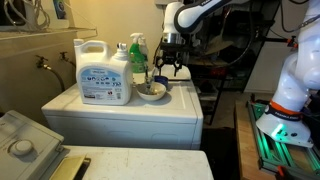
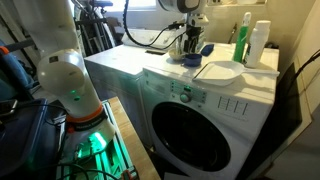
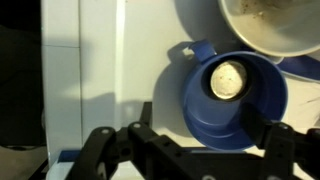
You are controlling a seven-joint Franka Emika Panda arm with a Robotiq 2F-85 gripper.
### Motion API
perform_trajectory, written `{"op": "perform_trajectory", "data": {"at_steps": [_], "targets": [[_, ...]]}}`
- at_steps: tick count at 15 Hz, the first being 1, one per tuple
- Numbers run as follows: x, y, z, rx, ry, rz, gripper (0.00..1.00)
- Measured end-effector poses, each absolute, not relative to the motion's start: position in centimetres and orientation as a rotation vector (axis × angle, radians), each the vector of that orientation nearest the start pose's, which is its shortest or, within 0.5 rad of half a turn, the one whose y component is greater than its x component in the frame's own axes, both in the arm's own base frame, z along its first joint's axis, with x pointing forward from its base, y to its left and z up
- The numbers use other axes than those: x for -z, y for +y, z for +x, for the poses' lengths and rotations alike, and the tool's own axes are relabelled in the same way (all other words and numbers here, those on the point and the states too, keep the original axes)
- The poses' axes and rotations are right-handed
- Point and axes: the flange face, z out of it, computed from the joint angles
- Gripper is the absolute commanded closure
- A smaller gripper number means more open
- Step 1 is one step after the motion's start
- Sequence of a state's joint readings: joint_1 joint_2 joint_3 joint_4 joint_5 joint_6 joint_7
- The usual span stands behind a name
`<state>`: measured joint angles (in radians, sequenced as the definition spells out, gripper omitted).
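- Claw: open, fingers spread wide, holding nothing. It hangs just above the blue cup, and both exterior views show it over the washing machine top.
- Blue cup: upright on the washing machine, near its front edge. It sits off-centre between the fingers in the wrist view, close to one of them.
- Pale round thing: lies inside the cup; what it is cannot be told.
- Bowl: white, just beside the cup; whether the rims touch cannot be told.
- Detergent jug and green bottle: stand beyond the bowl.
- Risk, tipping: a straight descent would likely land the nearer finger on the cup's rim, tilting it and spilling its contents.
- Risk, collision: the bowl stands so close that a finger could catch and shove it.
- Risk, slip: smooth round walls may twist out of an off-centre squeeze.
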<state>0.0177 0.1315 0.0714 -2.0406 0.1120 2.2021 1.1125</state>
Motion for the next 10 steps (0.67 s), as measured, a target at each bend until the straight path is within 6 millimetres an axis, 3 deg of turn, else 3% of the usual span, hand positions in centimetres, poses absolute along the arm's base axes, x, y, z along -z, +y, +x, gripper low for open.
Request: {"op": "perform_trajectory", "data": {"at_steps": [3,6,7,10], "targets": [[-37.2,5.9,58.2,-0.006,1.632,-2.542,0.65],[-36.2,5.7,58.5,-0.005,1.676,-2.515,0.79],[-35.9,5.5,58.5,-0.011,1.688,-2.511,0.96],[-35.1,5.0,58.5,-0.024,1.716,-2.505,1.00]]}}
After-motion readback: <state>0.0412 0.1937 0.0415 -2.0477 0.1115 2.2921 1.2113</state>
